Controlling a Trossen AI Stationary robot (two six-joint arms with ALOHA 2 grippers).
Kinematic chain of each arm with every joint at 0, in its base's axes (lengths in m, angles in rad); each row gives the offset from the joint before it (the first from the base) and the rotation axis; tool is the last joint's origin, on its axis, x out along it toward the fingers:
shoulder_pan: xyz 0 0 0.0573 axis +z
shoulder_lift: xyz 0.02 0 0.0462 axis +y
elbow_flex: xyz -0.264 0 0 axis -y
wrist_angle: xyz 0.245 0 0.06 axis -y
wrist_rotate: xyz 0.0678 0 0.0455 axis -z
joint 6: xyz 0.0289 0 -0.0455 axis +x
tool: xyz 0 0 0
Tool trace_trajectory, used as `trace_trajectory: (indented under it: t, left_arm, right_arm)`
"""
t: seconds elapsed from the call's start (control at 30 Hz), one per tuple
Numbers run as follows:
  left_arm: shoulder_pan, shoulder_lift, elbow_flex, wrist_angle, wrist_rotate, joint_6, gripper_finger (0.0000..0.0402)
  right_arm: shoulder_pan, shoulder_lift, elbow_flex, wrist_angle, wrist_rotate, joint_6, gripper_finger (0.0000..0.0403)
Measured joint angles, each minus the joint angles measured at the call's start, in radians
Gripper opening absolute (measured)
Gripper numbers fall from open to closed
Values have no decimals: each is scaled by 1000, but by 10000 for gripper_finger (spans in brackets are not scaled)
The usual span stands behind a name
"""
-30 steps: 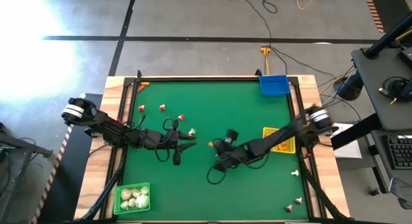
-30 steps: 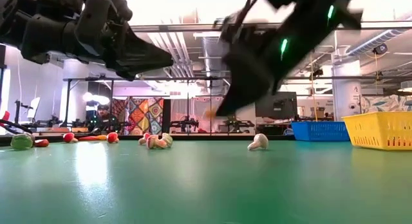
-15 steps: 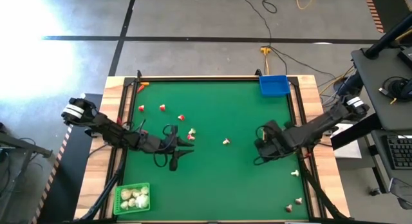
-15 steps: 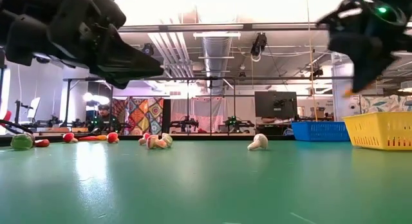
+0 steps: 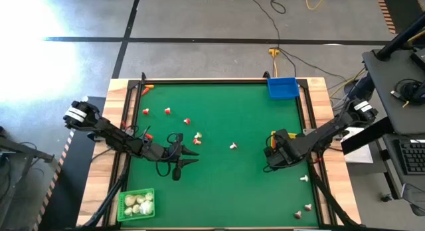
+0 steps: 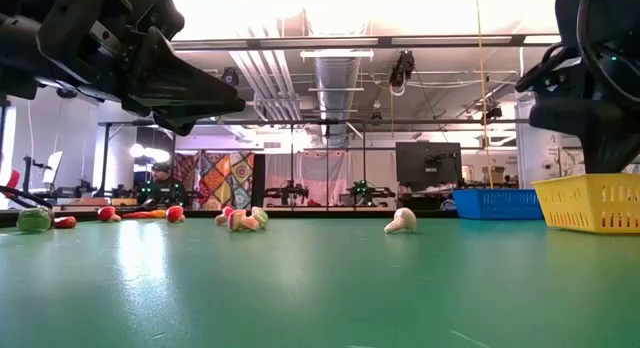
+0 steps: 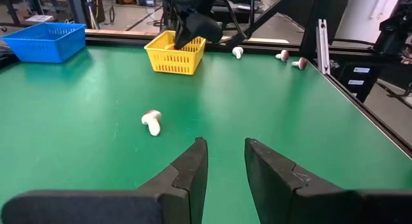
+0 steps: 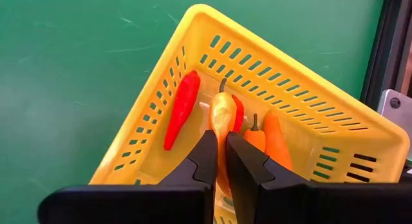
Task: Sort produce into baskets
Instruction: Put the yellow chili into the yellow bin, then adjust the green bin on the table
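Observation:
My right gripper (image 8: 221,138) hangs over the yellow basket (image 8: 283,82) at the table's right edge, shut on a yellow-orange pepper-like piece (image 8: 222,118). A red chili (image 8: 180,108) and two orange pieces (image 8: 273,137) lie in that basket. My left gripper (image 5: 194,156) hovers left of centre, open and with nothing in it. A whitish mushroom (image 5: 233,146) lies on the mat ahead of it. Red-and-white pieces (image 5: 187,121) lie at the far left. The green basket (image 5: 136,203) holds whitish bulbs. My right gripper pinches the yellow-orange piece by its body (image 8: 222,130) between its two fingers. The fingers come steeply from above and lie along the piece, whose stem end (image 8: 223,87) sticks out past the fingertips. The piece hangs over the inside of the yellow basket.
The blue basket (image 5: 283,87) stands at the far right corner. Three small pieces (image 5: 304,179) lie near the right front corner. A black frame rail (image 5: 219,80) runs round the green mat. Bare mat lies between the two arms.
My right gripper has carried the yellow-orange piece from the middle of the table toward the right edge, to above the yellow basket, and has turned from nearly level to pointing down. My left gripper has drifted a little toward the near edge.

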Motion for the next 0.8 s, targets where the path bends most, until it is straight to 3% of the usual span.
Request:
trace_trajectory:
  t: [0.3,0.6,0.8]
  left_arm:
    - [2,0,1,19,-4,0,88]
    - [3,-1,78,5,-99,-6,88]
    - [1,-39,196,-286,-99,5,88]
  right_arm:
    - [-46,50,-41,9,-1,-51,30]
    - [-53,3,-55,19,0,-158,138]
    - [-48,-67,5,18,46,-270,186]
